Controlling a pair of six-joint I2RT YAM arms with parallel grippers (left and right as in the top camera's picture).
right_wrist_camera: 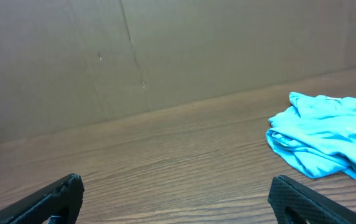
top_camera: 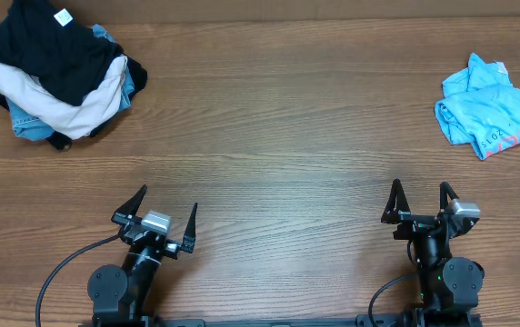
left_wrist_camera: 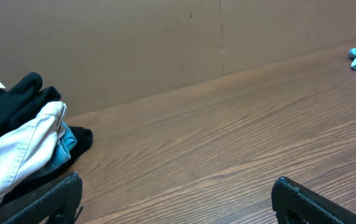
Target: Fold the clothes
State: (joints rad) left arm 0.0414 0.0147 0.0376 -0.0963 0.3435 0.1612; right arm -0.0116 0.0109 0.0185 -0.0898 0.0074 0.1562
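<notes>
I see the T-shirt (top_camera: 492, 113) crumpled, nothing folded yet; left end effector (top_camera: 167, 198) and right end effector (top_camera: 419, 186), apart from it, spread empty.

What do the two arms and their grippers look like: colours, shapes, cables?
Both arms are black, with round joint housings. The left gripper and the right gripper each have two thin, pointed black fingers and a small silver-grey block behind them. A black cable curves out from each base.
</notes>
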